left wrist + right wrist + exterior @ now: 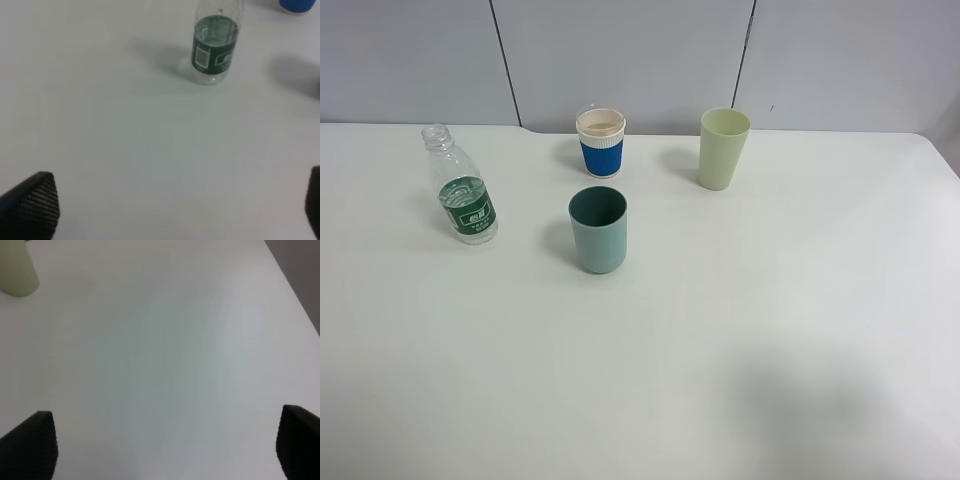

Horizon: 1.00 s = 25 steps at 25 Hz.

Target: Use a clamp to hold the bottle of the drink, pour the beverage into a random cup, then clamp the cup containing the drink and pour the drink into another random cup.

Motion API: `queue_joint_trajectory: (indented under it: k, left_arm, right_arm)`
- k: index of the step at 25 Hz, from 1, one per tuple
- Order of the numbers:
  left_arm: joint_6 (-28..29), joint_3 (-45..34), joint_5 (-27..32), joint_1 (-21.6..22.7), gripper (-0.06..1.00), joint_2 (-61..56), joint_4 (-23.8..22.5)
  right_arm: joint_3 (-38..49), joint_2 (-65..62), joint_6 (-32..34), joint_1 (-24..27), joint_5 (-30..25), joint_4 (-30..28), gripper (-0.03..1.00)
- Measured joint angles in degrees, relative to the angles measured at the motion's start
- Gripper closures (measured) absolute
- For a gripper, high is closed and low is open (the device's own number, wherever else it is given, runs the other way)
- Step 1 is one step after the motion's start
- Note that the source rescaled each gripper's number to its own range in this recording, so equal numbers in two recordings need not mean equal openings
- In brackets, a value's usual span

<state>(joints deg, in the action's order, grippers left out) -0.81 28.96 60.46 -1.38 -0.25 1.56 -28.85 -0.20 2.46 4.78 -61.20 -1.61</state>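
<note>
You start with everything standing upright and apart on the white table. The bottle is at the left of the overhead frame, uncapped, so it can pour without any twisting first. The teal cup sits near centre, just right of the bottle, likely the easiest target for that pour. Behind it, the white cup with the blue sleeve waits at upper centre, close enough for the second pour. The pale green cup at upper right plays no part.

Your left gripper has its jaws spread wide, holding nothing, and its view shows the bottle at the upper middle, well apart. Your right gripper is also parted and empty over bare table. Neither arm shows overhead, so no step has begun.
</note>
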Motion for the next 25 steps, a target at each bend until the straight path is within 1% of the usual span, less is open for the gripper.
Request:
queue_joint_trajectory:
  k: [25]
  left_arm:
    - [0.00, 0.00, 0.00, 0.00, -0.06, 0.00, 0.00]
  right_arm:
    - [0.00, 0.00, 0.00, 0.00, 0.00, 0.00, 0.23]
